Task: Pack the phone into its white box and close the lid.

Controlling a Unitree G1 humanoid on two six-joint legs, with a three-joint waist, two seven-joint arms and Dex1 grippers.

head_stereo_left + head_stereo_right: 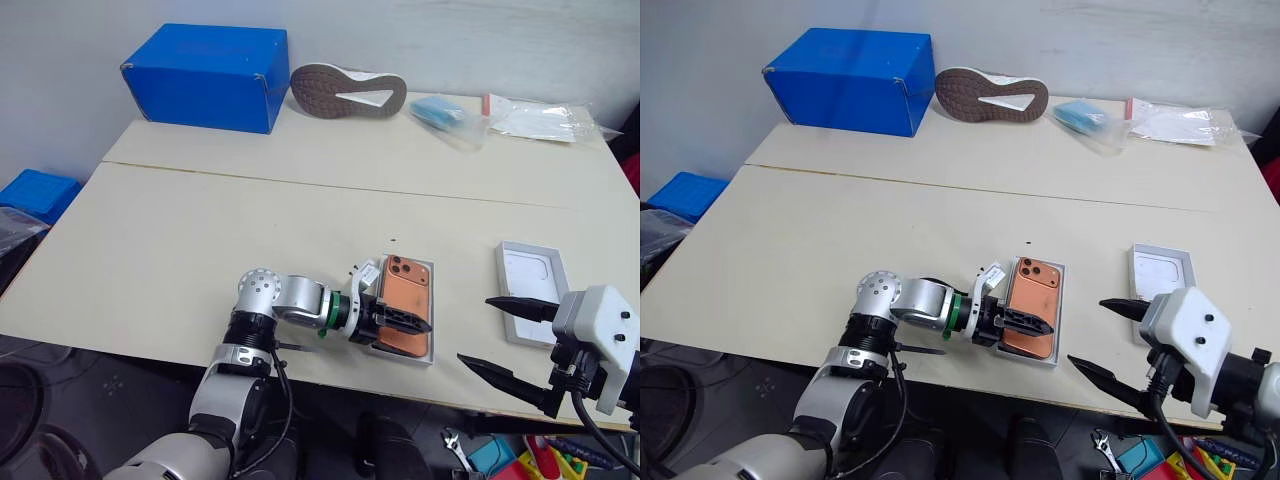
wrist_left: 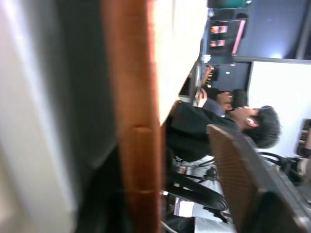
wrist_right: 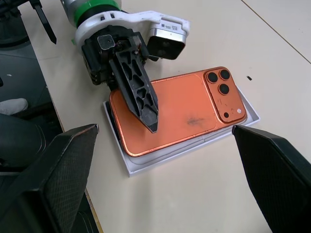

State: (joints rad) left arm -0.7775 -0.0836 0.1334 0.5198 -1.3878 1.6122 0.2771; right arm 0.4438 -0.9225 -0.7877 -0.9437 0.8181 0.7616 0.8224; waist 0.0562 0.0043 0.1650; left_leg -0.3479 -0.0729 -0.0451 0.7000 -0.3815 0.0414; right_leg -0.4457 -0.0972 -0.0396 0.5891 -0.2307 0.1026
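Orange phone (image 3: 180, 109) back-up in white box (image 3: 146, 164), left tool (image 3: 146, 109) apparently spread, right tool (image 1: 497, 335) spread

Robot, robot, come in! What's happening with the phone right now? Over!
Left end effector over phone, fingers apart. Right end effector open, waiting. Phone sits in box. Lid still off, left end effector blocking.

The phone (image 3: 180, 111) is orange-copper with dark lenses. Its box (image 3: 146, 162) is white. At the table's far left corner sits a blue box (image 1: 208, 77).
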